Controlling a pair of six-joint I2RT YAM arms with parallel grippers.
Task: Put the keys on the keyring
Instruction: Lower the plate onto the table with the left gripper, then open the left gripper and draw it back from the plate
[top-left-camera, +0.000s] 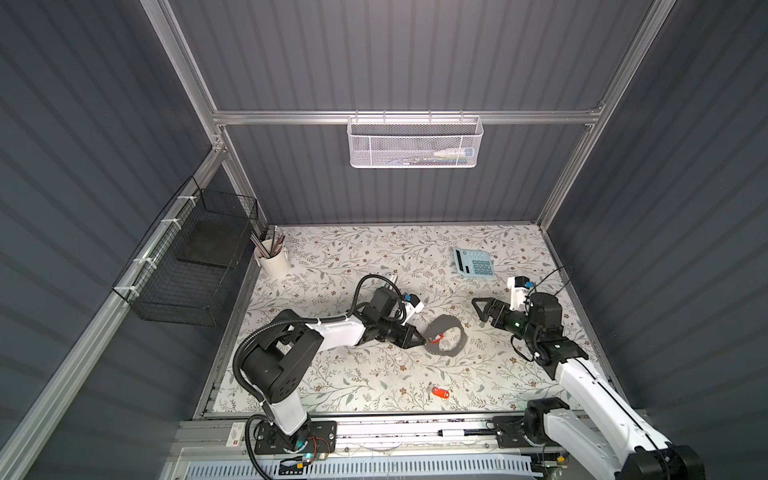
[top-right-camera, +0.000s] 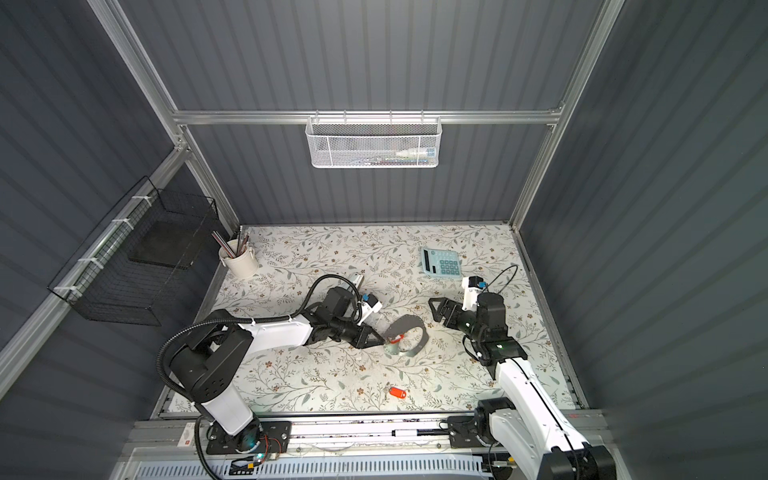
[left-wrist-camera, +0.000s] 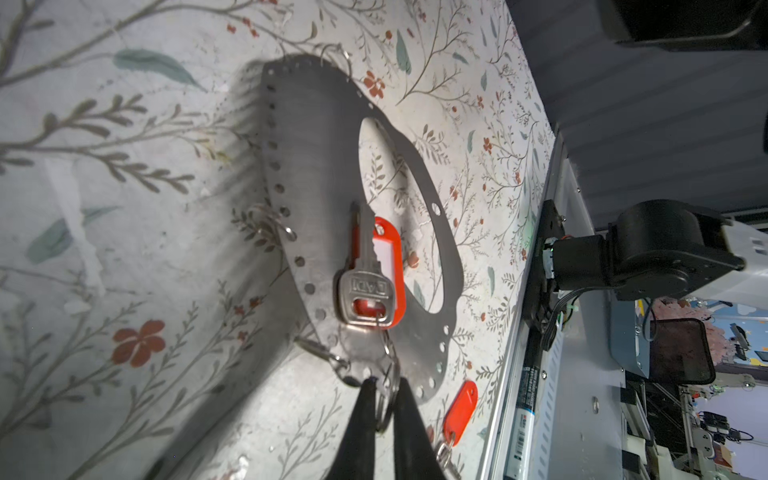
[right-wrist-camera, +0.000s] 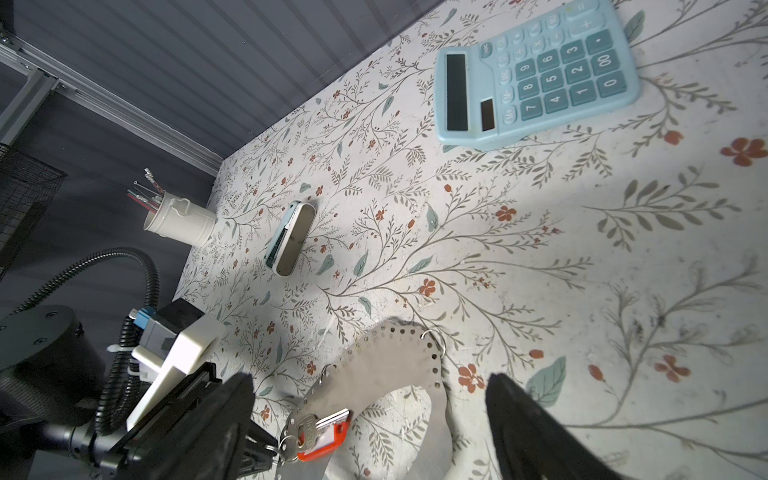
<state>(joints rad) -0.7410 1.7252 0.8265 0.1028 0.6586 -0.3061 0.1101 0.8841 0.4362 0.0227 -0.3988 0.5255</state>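
Note:
The keyring (top-left-camera: 444, 323) (top-right-camera: 405, 323) (right-wrist-camera: 390, 365) is a flat grey plate with a big oval opening, lying mid-table. One key (left-wrist-camera: 365, 286), silver with a red-orange tag (left-wrist-camera: 390, 257) (top-left-camera: 435, 340) (right-wrist-camera: 328, 436), rests on the plate's near-left rim. My left gripper (left-wrist-camera: 385, 382) (top-left-camera: 424, 341) is at that rim, its fingers nearly together on the key's metal split ring. A second red-orange key (top-left-camera: 441, 392) (top-right-camera: 397, 392) (left-wrist-camera: 459, 409) lies alone near the table's front edge. My right gripper (top-left-camera: 478, 309) (right-wrist-camera: 368, 382) hovers just right of the plate, open and holding nothing.
A pale blue calculator (top-left-camera: 473, 262) (right-wrist-camera: 536, 75) sits at the back right. A stapler (right-wrist-camera: 291, 239) lies behind the left arm, with a cup of pencils (top-left-camera: 272, 259) in the back left corner. A black wire basket (top-left-camera: 187, 266) hangs on the left wall and a white mesh basket (top-left-camera: 415, 143) on the back wall.

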